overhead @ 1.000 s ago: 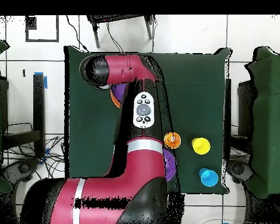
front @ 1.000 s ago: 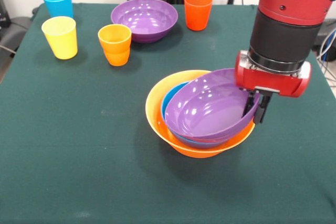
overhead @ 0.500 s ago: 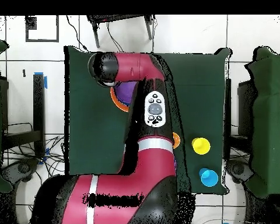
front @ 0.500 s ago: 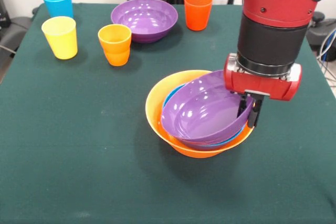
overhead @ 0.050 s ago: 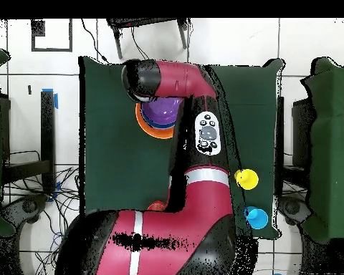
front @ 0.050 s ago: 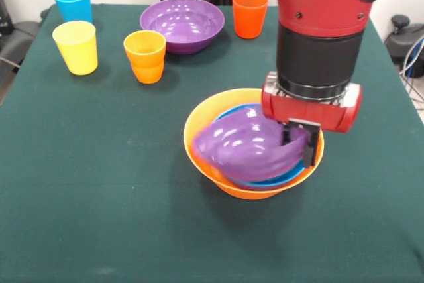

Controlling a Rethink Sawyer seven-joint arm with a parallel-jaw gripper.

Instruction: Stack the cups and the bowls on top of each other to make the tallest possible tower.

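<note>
A: Over the big orange bowl (front @ 0.050 s ago: 199,138), what's the gripper (front @ 0.050 s ago: 299,145) got?
B: Purple bowl (front @ 0.050 s ago: 248,147). Fingers opening on its rim, letting go, right side as seen from the front. It's blurred, tilted, sitting low inside the orange bowl on top of a blue bowl (front @ 0.050 s ago: 275,178).
A: Rest of the stuff, relative to the orange bowl?
B: All behind it twd the far table (front @ 0.050 s ago: 99,197) edge. Second purple bowl (front @ 0.050 s ago: 182,24) back and a bit left, red-orange cup (front @ 0.050 s ago: 250,13) just right of that. Orange cup (front @ 0.050 s ago: 145,56) back-left, yellow cup (front @ 0.050 s ago: 75,46) further left, light blue cup (front @ 0.050 s ago: 73,2) behind the yellow.
A: Overhead?
B: Arm covers most; orange bowl rim and purple bowl peek out, yellow and blue cups too.
</note>
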